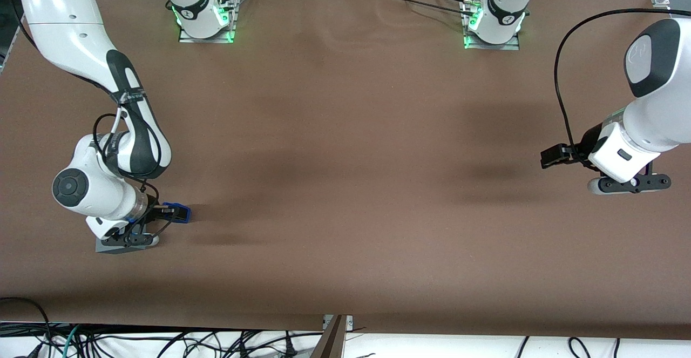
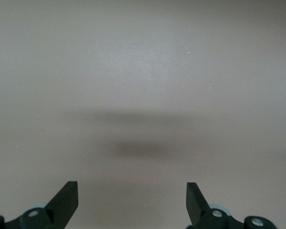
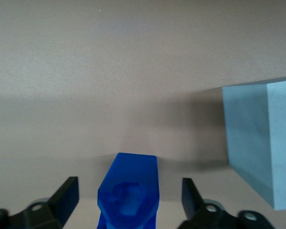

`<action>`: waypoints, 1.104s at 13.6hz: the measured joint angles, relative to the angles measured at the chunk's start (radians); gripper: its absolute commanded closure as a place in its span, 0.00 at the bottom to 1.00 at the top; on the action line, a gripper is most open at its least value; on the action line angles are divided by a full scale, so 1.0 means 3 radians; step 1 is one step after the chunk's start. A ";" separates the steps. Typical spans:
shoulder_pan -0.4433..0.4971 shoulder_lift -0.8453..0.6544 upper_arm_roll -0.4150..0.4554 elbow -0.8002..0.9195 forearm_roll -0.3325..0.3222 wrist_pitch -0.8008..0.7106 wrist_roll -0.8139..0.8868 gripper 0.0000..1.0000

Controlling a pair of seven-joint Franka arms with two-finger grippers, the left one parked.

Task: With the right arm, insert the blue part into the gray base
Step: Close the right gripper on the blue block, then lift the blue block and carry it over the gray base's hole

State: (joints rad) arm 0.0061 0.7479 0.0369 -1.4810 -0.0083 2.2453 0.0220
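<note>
Hovering low over the brown counter (image 1: 345, 185) at the working arm's end, the hand (image 3: 128, 200) stands wide, the blue part (image 3: 128, 191) between its fingers, untouched; gray base (image 3: 262, 138) just beside.

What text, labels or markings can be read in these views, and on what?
No text can be read.
Right arm forearm band: lettering too small to read.
Round emblems on the two arm bases: too small to read.
Blue part: no marking seen.
Gray base: no marking seen.
Gripper: jaws open on either side of the blue part, beside the gray base, no label.
</note>
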 measured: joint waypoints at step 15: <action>-0.0118 -0.0348 -0.0154 0.0710 -0.0023 -0.0789 -0.0784 0.53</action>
State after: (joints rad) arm -0.0295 0.6436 -0.0092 -1.2681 -0.0153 2.0088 -0.2131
